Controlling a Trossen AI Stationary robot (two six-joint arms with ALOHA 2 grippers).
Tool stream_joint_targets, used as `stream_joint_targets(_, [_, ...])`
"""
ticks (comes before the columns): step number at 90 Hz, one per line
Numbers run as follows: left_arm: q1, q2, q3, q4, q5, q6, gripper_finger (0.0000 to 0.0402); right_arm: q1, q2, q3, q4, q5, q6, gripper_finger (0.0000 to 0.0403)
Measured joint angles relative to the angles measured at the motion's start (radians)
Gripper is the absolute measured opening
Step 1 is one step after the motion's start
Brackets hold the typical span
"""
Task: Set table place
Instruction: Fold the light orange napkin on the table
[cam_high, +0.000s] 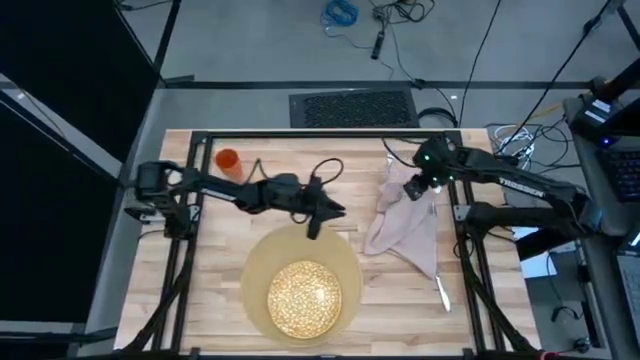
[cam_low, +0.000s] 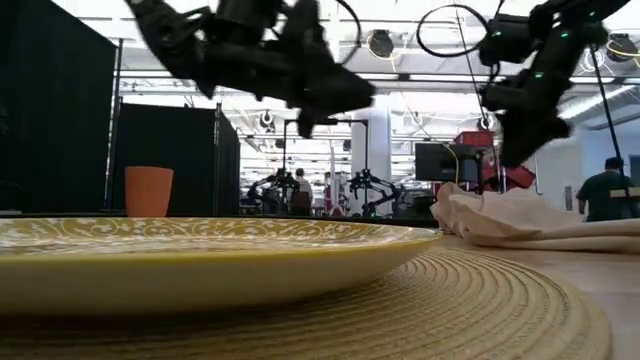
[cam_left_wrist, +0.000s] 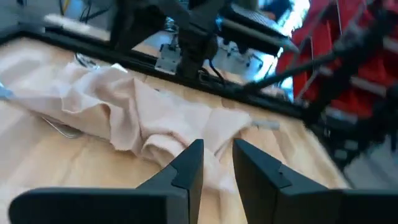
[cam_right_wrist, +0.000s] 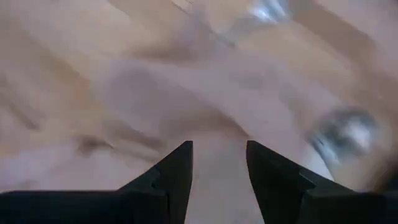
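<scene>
The left gripper (cam_left_wrist: 216, 163) has its two dark fingers (cam_left_wrist: 190, 167) a little apart, with a narrow gap between them and nothing held. It hangs above the table near the middle, just beyond the far edge of the big round tan woven mat (cam_high: 255, 268), and it points to the right toward the pinkish-grey cloth napkin (cam_high: 404, 225). The left arm reaches in from the left side of the table.

The right gripper (cam_right_wrist: 217, 163) has its fingers (cam_right_wrist: 178, 167) apart as well, and between them only blurred pale cloth and wood show. In the high view this gripper (cam_high: 414, 187) is over the far end of the napkin, but I cannot tell if it touches the cloth. The right arm comes in from the right side.

The napkin lies crumpled on the right half of the large tabletop of pale wooden planks (cam_high: 210, 280). A steel utensil (cam_high: 441, 293) sticks out from under its near end; which kind it is I cannot tell. The gold-speckled round plate (cam_high: 304, 297) sits on the mat at the near middle of the table. The small orange cup (cam_high: 227, 160) stands upright at the far left, well apart from the mat.
</scene>
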Motion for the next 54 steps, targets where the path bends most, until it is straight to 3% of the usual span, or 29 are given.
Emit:
stream_joint_targets(11, [0.005,0.100,0.087,-0.037,-0.001,-0.085,0.0070,0.013,-0.043,-0.033,-0.038,0.137,0.063,0.0137])
stream_joint_targets(34, [-0.003,0.246,0.178,-0.126,0.019,-0.138,0.0070,0.013,-0.049,-0.088,0.017,0.137,0.048,0.0137])
stream_joint_targets(54, [-0.040,0.252,0.189,-0.118,0.046,-0.171,0.0070,0.013,-0.049,-0.088,0.023,0.141,0.044,0.0137])
